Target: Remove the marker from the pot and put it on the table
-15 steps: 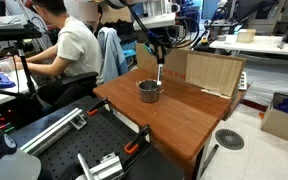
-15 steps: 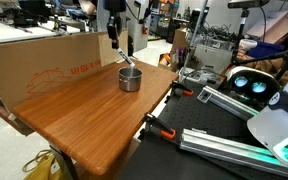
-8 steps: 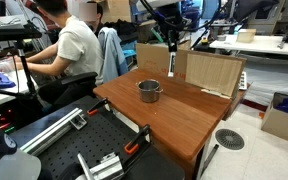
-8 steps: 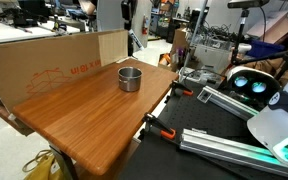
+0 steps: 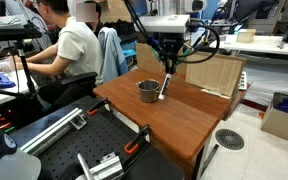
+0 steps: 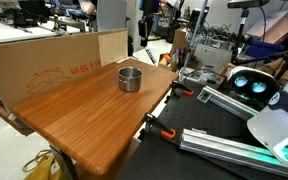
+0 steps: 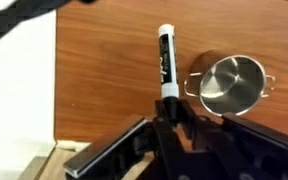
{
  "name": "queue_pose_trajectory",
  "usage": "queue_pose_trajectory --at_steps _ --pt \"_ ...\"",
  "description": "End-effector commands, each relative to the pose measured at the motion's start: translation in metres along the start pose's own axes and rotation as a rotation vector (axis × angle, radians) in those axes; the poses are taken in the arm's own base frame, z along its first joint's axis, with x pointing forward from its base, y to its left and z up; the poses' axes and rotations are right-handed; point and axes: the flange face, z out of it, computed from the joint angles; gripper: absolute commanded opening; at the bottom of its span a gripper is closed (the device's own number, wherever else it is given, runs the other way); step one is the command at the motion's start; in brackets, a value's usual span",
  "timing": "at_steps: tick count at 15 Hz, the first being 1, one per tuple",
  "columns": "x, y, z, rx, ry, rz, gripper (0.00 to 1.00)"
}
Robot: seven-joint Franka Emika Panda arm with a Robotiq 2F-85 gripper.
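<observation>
My gripper is shut on the marker, a white stick that hangs down from the jaws. In the wrist view the jaws grip its dark end, and its white body points away over the table. The steel pot stands on the reddish-brown table, just beside the marker. The pot also shows in the wrist view and in an exterior view, and its inside looks empty. The marker is outside the pot and above the tabletop.
A pale cardboard sheet stands along the table's far edge and also shows in an exterior view. A person sits at a desk nearby. Clamps and metal rails lie beside the table. A box is on the floor.
The gripper lifted the marker up out of the pot, then moved sideways and came down. The marker now hangs beside the pot instead of inside it.
</observation>
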Motion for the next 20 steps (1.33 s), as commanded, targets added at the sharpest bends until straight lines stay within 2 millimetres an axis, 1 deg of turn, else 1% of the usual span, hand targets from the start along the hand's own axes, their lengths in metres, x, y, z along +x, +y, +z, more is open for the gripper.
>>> queue_pose_trajectory --at_steps 1,4,6,11,14,20 --pt "-0.01 0.012 0.026 0.024 -0.024 0.037 0.05" --pt "-0.017 0.023 0.047 0.029 -0.059 0.061 0.05" --pt "-0.02 0.031 0.056 0.032 -0.068 0.083 0.05" --pt "-0.018 0.052 0.081 0.052 -0.09 0.132 0.05" --pt "-0.011 0.061 0.094 0.067 -0.099 0.151 0.05" --pt "0.017 0.08 0.111 0.051 -0.111 0.171 0.05"
